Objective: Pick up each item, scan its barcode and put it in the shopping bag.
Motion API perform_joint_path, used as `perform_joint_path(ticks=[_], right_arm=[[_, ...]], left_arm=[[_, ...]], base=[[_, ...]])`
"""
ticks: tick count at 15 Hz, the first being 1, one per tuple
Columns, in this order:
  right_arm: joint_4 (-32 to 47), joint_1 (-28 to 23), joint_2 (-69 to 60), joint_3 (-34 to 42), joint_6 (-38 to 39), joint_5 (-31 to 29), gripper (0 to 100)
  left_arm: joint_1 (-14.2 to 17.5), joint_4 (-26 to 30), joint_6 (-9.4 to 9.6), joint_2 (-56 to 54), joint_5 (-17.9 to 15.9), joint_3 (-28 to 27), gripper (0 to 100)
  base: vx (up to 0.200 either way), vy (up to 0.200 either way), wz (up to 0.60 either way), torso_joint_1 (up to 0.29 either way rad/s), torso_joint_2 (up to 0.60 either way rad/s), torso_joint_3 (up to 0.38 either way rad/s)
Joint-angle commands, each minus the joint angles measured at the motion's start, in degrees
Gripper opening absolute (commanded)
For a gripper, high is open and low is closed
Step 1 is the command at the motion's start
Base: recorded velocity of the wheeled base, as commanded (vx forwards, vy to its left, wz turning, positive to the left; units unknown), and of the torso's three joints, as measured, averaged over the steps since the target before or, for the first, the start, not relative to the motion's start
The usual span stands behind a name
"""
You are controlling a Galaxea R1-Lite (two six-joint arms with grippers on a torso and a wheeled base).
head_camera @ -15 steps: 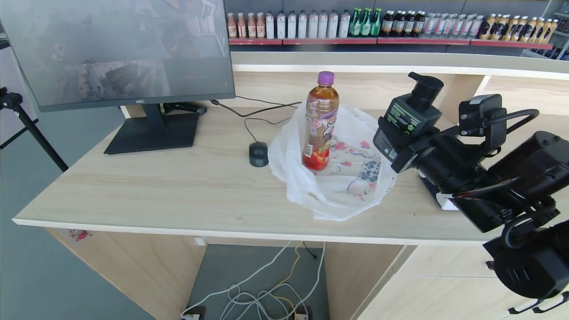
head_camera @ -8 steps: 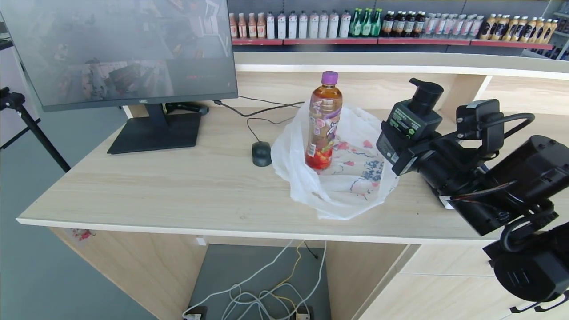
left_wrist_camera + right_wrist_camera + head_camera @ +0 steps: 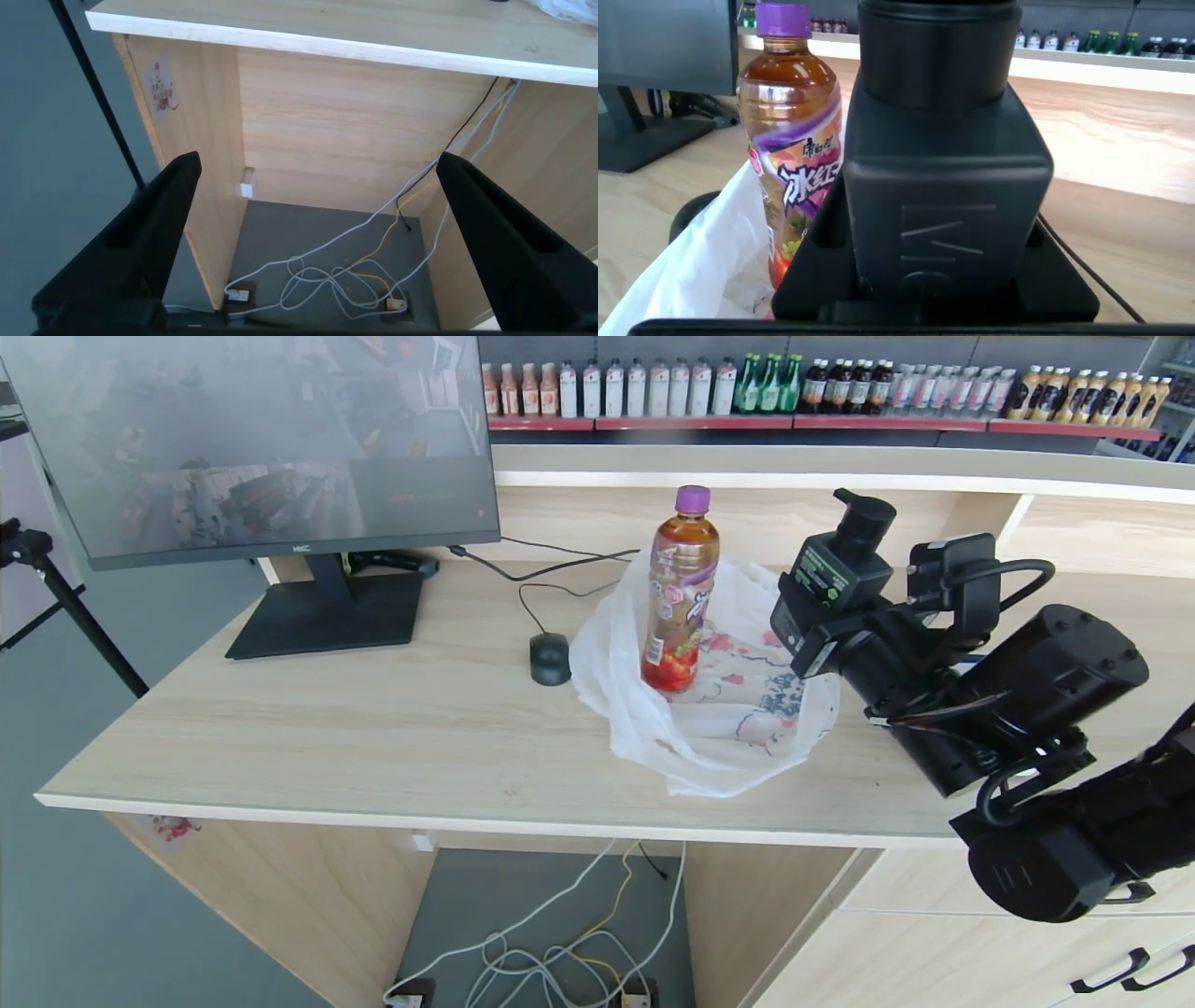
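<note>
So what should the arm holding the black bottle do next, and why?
Probably move the black bottle over the bag and lower it in: the right gripper holds it beside the bag's edge, and the tea bottle already stands inside.

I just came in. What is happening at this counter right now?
A robot is working at a shop checkout counter. Its right pincer holds a black pump bottle in the air, close to the white shopping bag, which lies open on the counter. A tea bottle with a purple cap already stands upright in that bag. The left pincer hangs open and empty, low in front of the counter. A monitor and a mouse sit further left.
</note>
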Motion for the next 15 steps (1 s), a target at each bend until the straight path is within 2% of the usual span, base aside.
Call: perform_joint_path(ticks=[1,15], right_arm=[[-0.1,-0.1,3.5,-2.2,0.0,-0.2,0],[-0.1,-0.9,13.6,-5.8,0.4,-0.3,0]], left_arm=[[0.0,0.0,0.00,0.0,0.0,0.0,100],[0.0,0.0,0.00,0.0,0.0,0.0,100]], base=[[0.000,0.000,0.00,0.000,0.00,0.000],[0.000,0.000,0.00,0.000,0.00,0.000]])
